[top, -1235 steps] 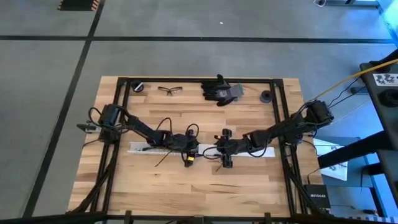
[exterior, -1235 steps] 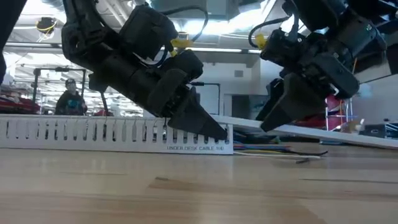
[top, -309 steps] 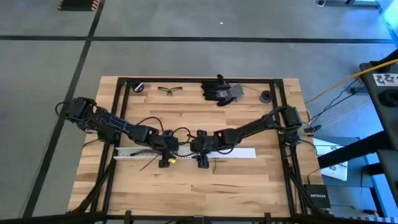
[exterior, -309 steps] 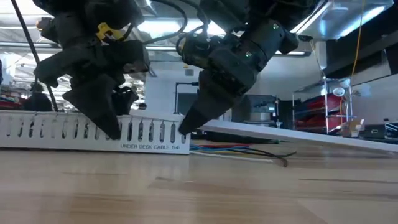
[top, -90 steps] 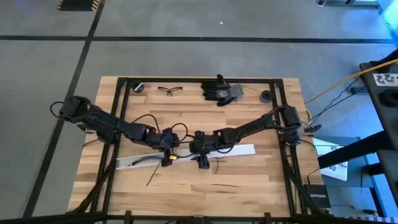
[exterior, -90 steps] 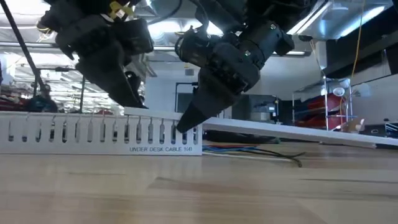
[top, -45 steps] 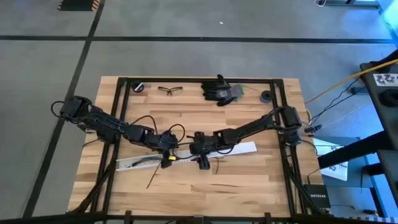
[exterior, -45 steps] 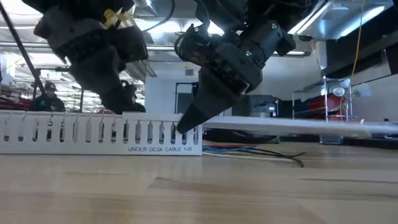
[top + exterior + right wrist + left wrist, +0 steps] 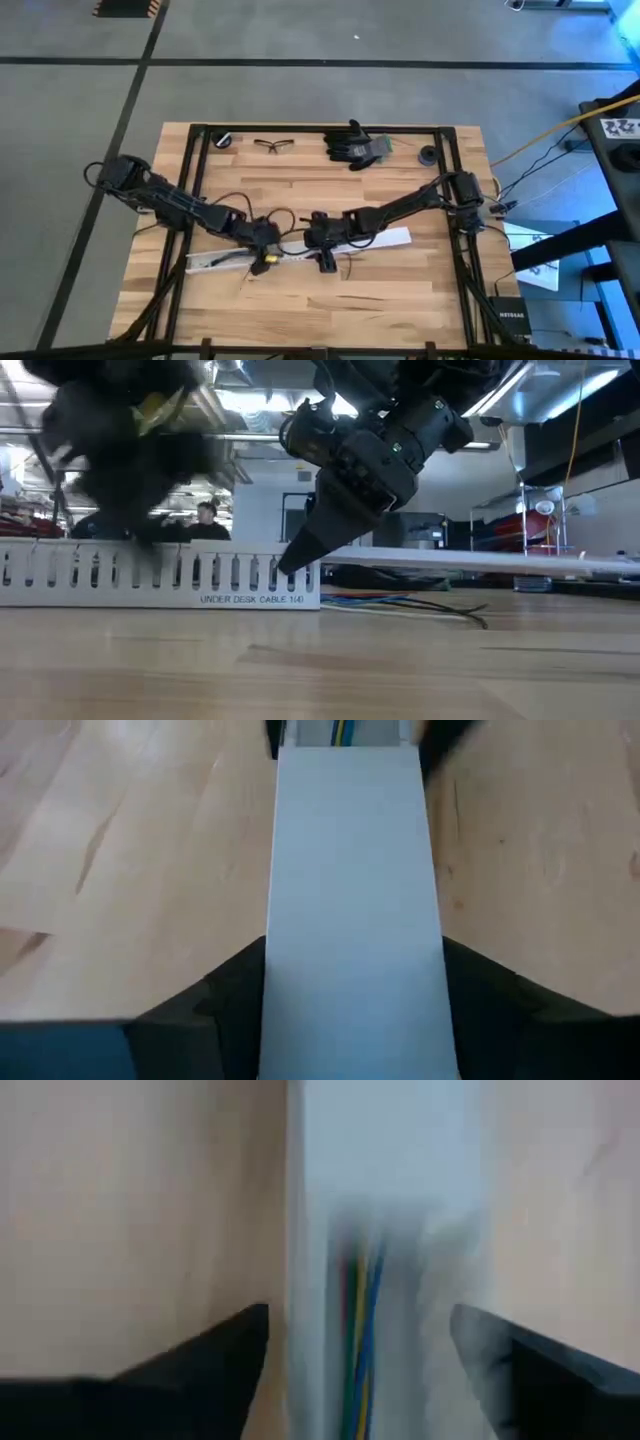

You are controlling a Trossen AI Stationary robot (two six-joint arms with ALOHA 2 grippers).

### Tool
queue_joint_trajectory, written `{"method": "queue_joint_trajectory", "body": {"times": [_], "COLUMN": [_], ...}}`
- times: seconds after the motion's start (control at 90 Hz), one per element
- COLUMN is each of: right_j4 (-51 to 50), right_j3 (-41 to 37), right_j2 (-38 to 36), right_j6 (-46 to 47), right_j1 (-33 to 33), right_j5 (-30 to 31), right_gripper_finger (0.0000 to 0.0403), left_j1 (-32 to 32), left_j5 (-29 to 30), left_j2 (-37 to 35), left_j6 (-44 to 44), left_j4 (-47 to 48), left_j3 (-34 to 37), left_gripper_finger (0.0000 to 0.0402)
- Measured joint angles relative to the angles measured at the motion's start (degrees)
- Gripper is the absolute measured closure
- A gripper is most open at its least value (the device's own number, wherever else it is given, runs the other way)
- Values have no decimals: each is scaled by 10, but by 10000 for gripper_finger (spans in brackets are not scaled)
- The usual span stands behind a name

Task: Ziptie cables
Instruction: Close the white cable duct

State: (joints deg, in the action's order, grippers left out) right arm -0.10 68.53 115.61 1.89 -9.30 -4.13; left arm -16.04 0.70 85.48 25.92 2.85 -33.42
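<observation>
So the table [image 9: 400, 300] has the white slotted channel [image 9: 160, 575]. Its flat cover [image 9: 350, 900] is pinched in the right gripper [image 9: 350, 990]. Left gripper [image 9: 360, 1370] is spread around the channel, cables [image 9: 355, 1300] between its fingers. That cover could slip sideways and pinch wires.

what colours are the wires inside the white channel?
Red, yellow, green and blue thin wires lying in the long white plastic channel; clearest in the left wrist view.
</observation>
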Motion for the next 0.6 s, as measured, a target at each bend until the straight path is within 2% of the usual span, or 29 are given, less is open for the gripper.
{"method": "queue_joint_trajectory", "body": {"times": [0.356,0.533,0.6], "right_j4": [0,0,-1], "right_j3": [0,0,0], "right_j2": [0,0,0], "right_j6": [-4,-5,-5], "right_j1": [0,0,0], "right_j5": [7,11,10], "right_gripper_finger": [185,185,185], "left_j1": [1,-25,-43], "left_j5": [8,9,14], "left_j2": [-55,-62,-62], "left_j6": [9,27,22], "left_j4": [70,134,132], "left_j3": [-16,-17,-16], "left_gripper_finger": [106,106,106]}}
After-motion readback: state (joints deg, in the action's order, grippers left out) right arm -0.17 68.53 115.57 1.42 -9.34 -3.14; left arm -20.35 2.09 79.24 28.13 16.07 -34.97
